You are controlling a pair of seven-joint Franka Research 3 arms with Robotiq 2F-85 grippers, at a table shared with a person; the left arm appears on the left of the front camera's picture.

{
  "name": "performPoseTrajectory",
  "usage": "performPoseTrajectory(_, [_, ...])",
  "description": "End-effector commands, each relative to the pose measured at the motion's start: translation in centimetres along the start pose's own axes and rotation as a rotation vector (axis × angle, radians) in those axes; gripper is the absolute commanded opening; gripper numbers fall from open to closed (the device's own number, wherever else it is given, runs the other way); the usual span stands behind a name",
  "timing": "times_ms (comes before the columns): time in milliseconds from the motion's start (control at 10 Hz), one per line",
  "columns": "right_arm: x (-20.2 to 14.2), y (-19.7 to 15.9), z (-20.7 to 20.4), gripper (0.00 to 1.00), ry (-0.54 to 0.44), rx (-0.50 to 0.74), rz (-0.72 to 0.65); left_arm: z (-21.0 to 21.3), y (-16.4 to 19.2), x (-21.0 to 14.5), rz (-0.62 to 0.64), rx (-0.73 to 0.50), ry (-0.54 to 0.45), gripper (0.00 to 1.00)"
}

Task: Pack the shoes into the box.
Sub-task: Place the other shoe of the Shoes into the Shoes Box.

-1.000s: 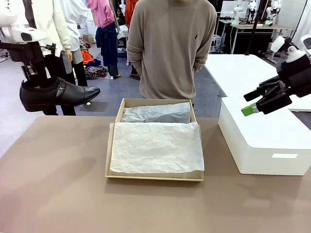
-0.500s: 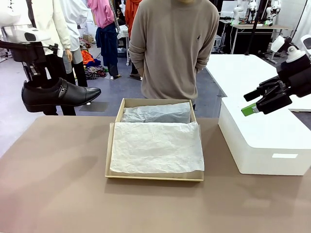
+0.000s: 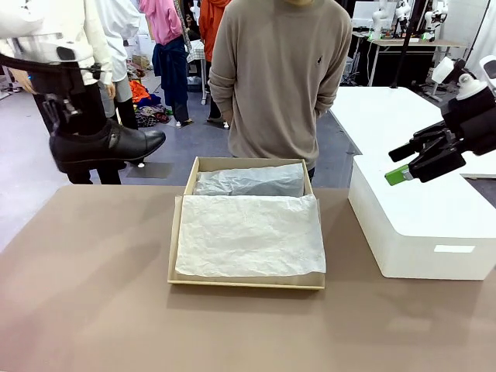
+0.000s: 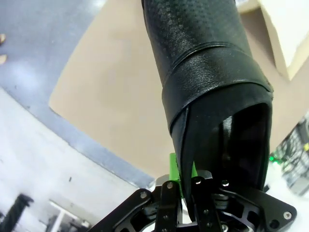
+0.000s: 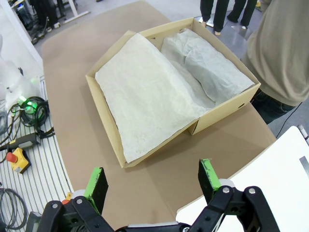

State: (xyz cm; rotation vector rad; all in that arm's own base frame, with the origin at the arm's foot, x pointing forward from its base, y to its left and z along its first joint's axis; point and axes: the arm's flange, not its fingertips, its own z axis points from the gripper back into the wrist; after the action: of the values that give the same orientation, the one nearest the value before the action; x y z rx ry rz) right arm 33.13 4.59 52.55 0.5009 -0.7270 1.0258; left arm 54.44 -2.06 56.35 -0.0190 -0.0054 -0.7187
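A glossy black shoe [image 3: 105, 144] hangs in the air above the table's far left corner, toe pointing right. My left gripper [image 3: 66, 116] is shut on its heel collar. In the left wrist view the shoe [image 4: 207, 82] stretches away from my fingers [image 4: 175, 169], which pinch its rim. The tan box [image 3: 246, 280] lies open at the table's middle, lined with white tissue paper [image 3: 248, 232]; a grey tissue bundle [image 3: 249, 181] lies in its far part. My right gripper [image 3: 411, 160] hovers open above the white box, and its wrist view looks down on the tan box [image 5: 108, 123].
A big white rectangular box [image 3: 422, 221] stands on the table's right side. A person in a beige sweater [image 3: 280, 74] stands behind the tan box at the far edge. The brown table [image 3: 85, 294] has free room left and front.
My left gripper has carried the shoe a little to the right and upward, tilting its toe up. The right arm has not moved.
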Motion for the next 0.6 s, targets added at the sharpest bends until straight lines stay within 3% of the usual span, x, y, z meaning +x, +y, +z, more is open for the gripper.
performPoseTrajectory(0, [0.1, -0.3, -0.1, 1.00, -0.034, 0.016, 0.023, 1.2, -3.2, 1.1, 0.188, 0.074, 0.027, 0.00])
performPoseTrajectory(200, [0.1, -0.3, -0.1, 1.00, -0.034, 0.016, 0.023, 2.1, -5.3, 2.2, 0.426, 0.102, 0.043, 0.00])
performPoseTrajectory(300, [0.1, -0.3, -0.1, 1.00, -0.034, 0.016, 0.023, 2.2, -6.4, 2.8, 0.513, 0.050, 0.014, 0.00])
performPoseTrajectory(500, [0.1, -0.3, -0.1, 1.00, -0.034, 0.016, 0.023, 1.3, -8.6, 4.3, 0.613, 0.041, -0.001, 0.00])
